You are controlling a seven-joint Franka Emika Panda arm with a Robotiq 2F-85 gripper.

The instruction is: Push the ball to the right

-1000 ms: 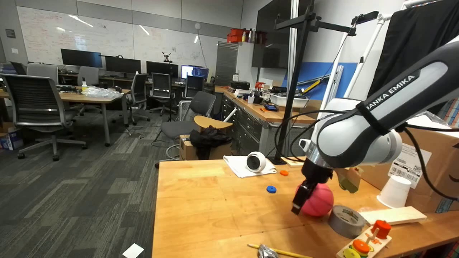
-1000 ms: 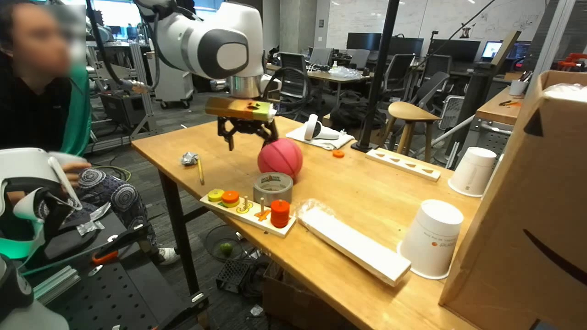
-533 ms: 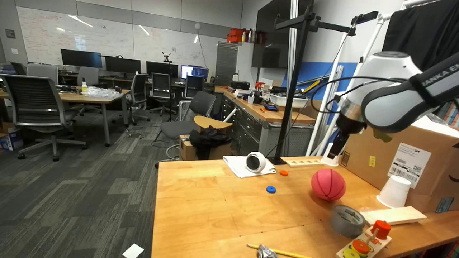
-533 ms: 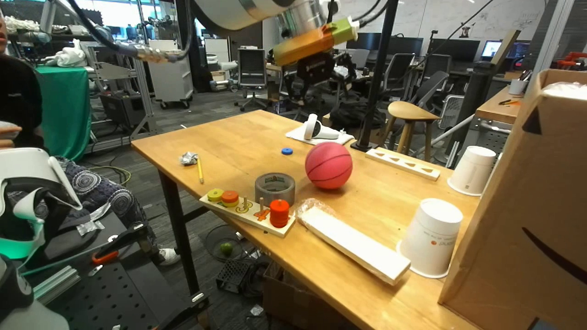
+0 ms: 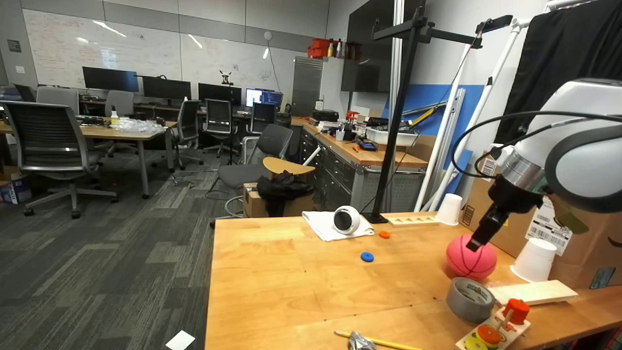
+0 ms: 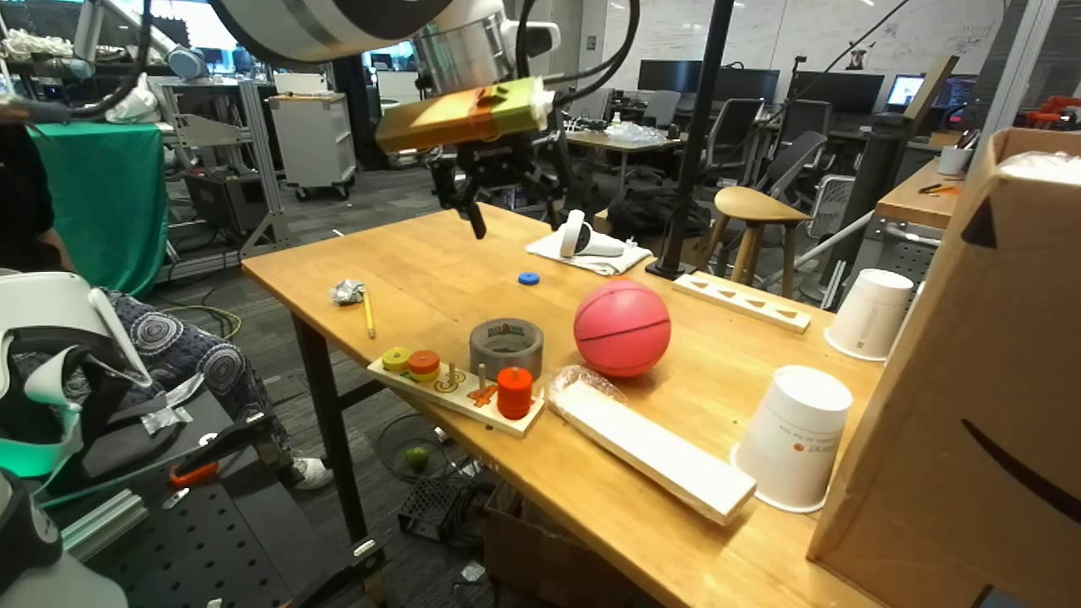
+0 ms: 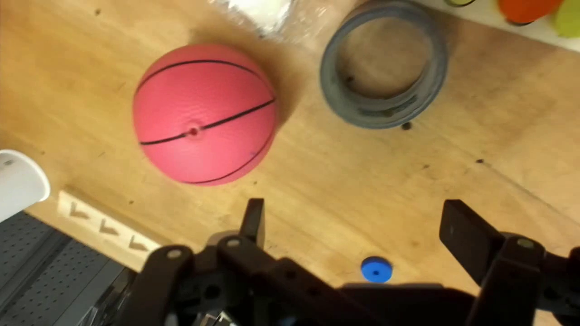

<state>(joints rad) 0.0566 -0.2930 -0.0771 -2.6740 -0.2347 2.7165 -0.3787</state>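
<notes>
The move is turning on one offset: in an exterior view the hand (image 6: 517, 226) is hovering over the table (image 6: 422, 270), and the pink-red rubber basketball (image 6: 622, 329) is sitting lower and picture-right of it, with clear space between. In the wrist view the basketball is lying ahead of the fingertips (image 7: 466, 240) and mostly out to picture-left, not between them (it's a sphere, so no long axis to line up with). The hand is standing wide, fingertips well apart, holding nothing.

The basketball is resting on the table near the duct tape roll (image 6: 505, 365), not touching it; an upturned paper cup (image 6: 794, 439) and the cardboard box (image 6: 954, 363) are standing further right of it in both exterior views. If "right" is meaning boxward, I'm reading the hand as being on the useful side, just too high. It's probably needing to drop, then sweep across. Main risk I'm guessing at: the basketball rolling on freely into the cup.
</notes>
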